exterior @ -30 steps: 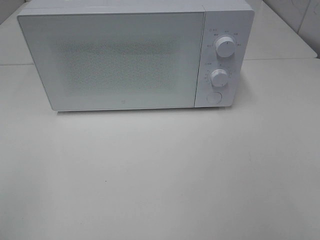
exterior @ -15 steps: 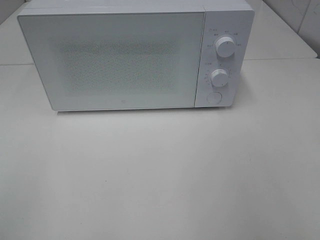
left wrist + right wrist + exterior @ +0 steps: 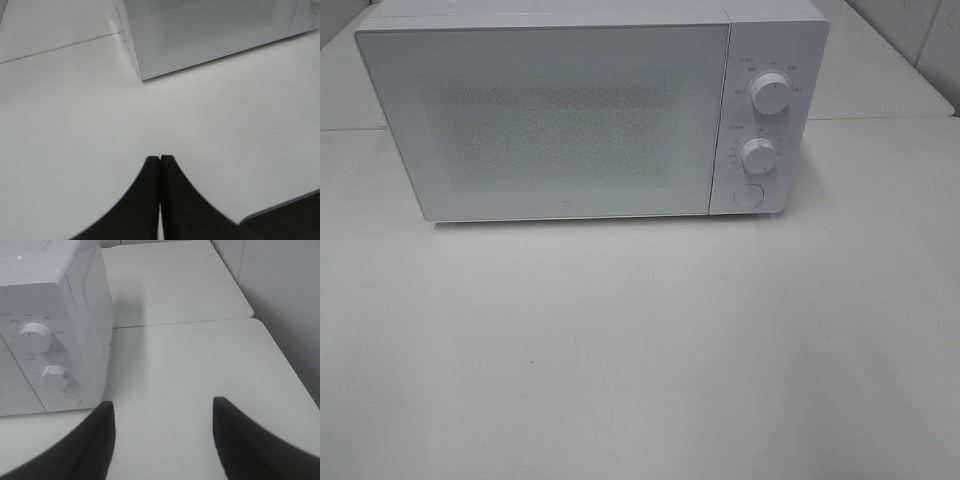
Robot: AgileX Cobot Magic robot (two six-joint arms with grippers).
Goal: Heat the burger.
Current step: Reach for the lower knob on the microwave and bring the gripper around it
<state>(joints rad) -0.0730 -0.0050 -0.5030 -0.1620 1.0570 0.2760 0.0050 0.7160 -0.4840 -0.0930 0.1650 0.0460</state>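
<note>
Left gripper (image 3: 160, 158) pinched closed, right gripper (image 3: 162, 403) spread wide — both empty; microwave (image 3: 560, 120) closed.

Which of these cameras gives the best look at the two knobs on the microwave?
The exterior high view: the upper knob and lower knob face it, with their dial marks around them. The right wrist view shows both at a slant, from the side. The left wrist view shows mostly the door, no whole knob.
</note>
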